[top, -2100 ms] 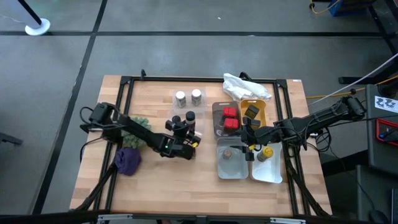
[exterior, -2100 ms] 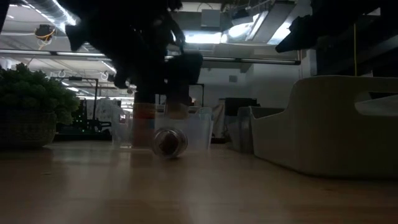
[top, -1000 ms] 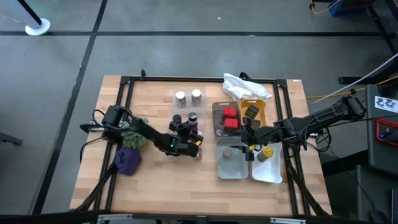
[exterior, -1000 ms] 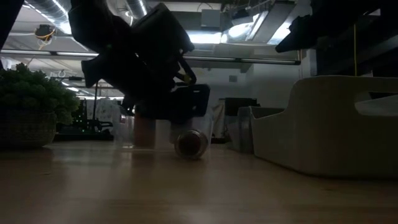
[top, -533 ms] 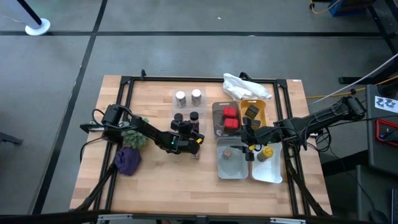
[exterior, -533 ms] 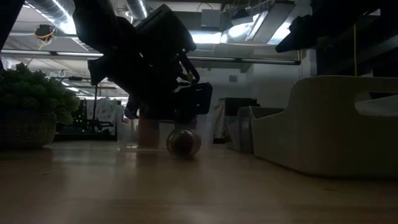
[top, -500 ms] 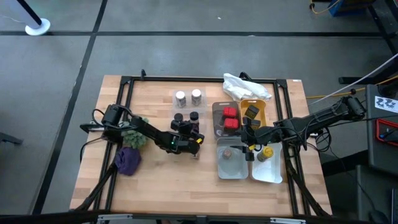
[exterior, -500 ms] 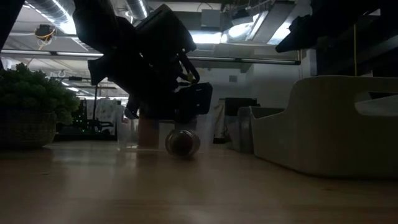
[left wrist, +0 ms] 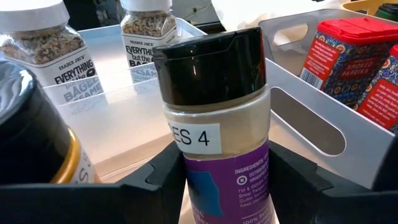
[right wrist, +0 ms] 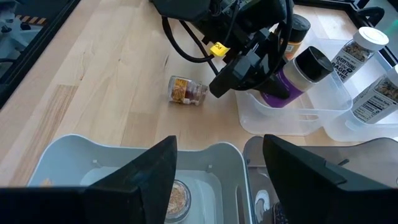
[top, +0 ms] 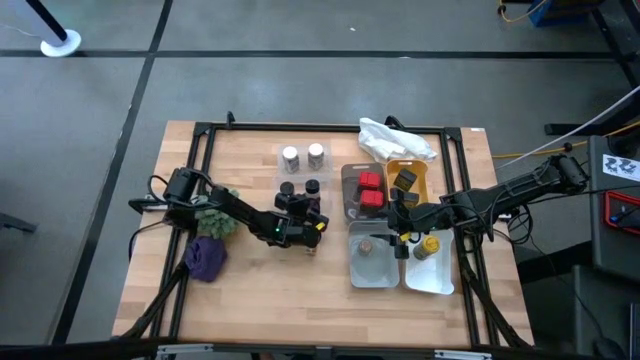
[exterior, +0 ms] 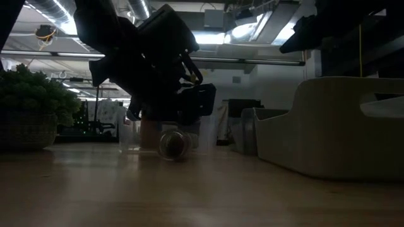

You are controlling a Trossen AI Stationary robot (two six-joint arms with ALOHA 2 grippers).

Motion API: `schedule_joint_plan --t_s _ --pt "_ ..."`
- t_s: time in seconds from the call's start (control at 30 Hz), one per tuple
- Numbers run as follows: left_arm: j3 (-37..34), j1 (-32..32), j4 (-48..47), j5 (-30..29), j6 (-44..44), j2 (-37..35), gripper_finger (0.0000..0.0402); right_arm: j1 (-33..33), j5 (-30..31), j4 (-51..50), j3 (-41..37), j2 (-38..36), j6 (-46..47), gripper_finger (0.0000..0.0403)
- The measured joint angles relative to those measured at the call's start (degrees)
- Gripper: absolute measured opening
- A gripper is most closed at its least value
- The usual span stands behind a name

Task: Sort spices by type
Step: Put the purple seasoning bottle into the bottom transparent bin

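Observation:
My left gripper (top: 303,208) is shut on a dark-capped jar with a purple label (left wrist: 214,124), which also shows in the right wrist view (right wrist: 292,78) over a clear tray (right wrist: 311,118). A second dark-capped jar (top: 288,188) stands beside it. Two silver-capped jars (top: 303,156) stand farther back. A small jar (right wrist: 186,91) lies on its side on the bare table; it also shows in the low view (exterior: 173,145). My right gripper (top: 400,225) is open and empty over the bins, above a small round container (right wrist: 176,199). My left gripper pinches the purple-labelled jar's lower body (left wrist: 186,171) between its two fingers (left wrist: 158,183), one on each side, below the cap. The fingers come slanting from the table's near left side. The jar is tilted, its cap (right wrist: 314,62) toward the far edge.
Red square tins (top: 370,190) sit in a grey bin and dark tins (top: 405,180) in a yellow one. A white bag (top: 395,140) lies at the back right. A purple cloth lump (top: 205,258) and a green plant (top: 220,210) are at the left.
The small jar lying on the table has rolled a little toward the table's left edge. My left gripper has kept its hold on the purple-labelled jar.

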Motion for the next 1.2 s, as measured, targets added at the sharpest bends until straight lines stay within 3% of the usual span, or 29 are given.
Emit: schedule_joint_plan --t_s 0.17,0.53,1.2 --pt "0.0 0.0 0.0 -0.1 -0.2 0.0 0.0180 0.0 0.0 0.0 0.0 0.0 0.0 0.0239" --pt "0.0 -0.2 -0.1 0.2 -1.2 0.0 0.0238 0.0 0.0 0.0 0.0 0.0 0.0 0.0239" --pt "-0.2 -2.6 -0.2 0.0 -0.4 0.2 0.0241 0.0 0.0 -0.1 0.0 0.0 0.0 0.0239"
